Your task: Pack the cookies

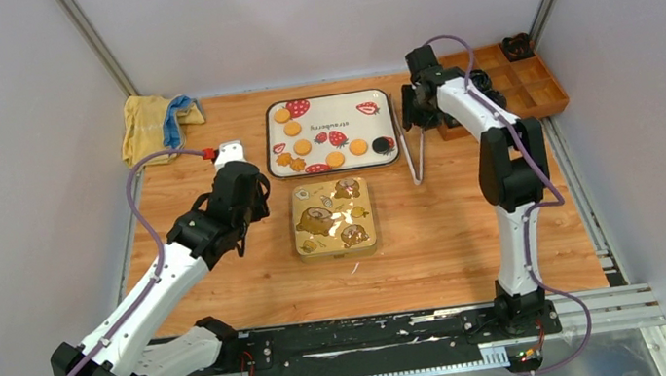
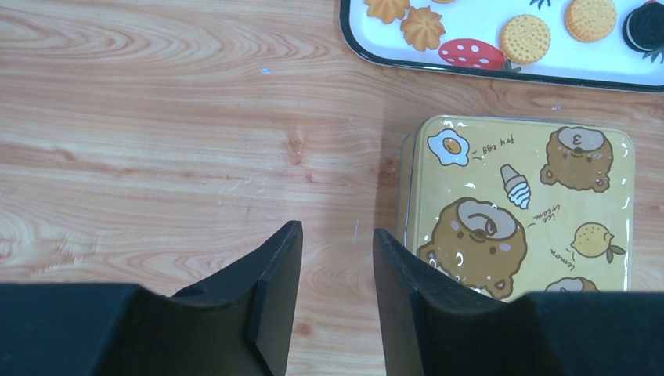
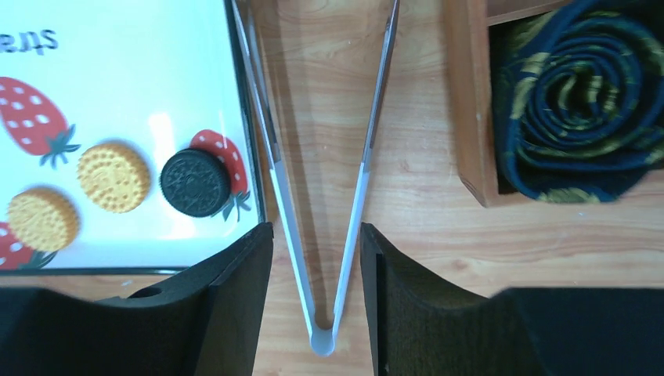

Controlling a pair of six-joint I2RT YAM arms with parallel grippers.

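Golden and black cookies [image 1: 358, 147] lie on the white tray [image 1: 318, 111], just left of the right pincer [image 3: 315, 231], which gapes empty over metal tongs [image 3: 360, 188]. Left pincer [image 2: 337, 235], open and empty, hovers beside the closed tin [image 1: 333, 218] on the bench [image 1: 434, 233].

Wooden table [image 1: 436, 252] bears white tray [image 1: 322, 106], yellow tin [image 1: 333, 217], metal tongs [image 1: 417, 151], cloths [image 1: 153, 125], wooden organizer [image 1: 551, 88].

The left arm [image 1: 143, 298] and right arm [image 1: 514, 241] have white shells with black joints and bases. A purple cable [image 1: 131, 192] runs along each. The fingers [image 2: 274, 286] are matte black wedges. A white, red-tipped piece [image 1: 224, 152], perhaps a plug, tops the left wrist.
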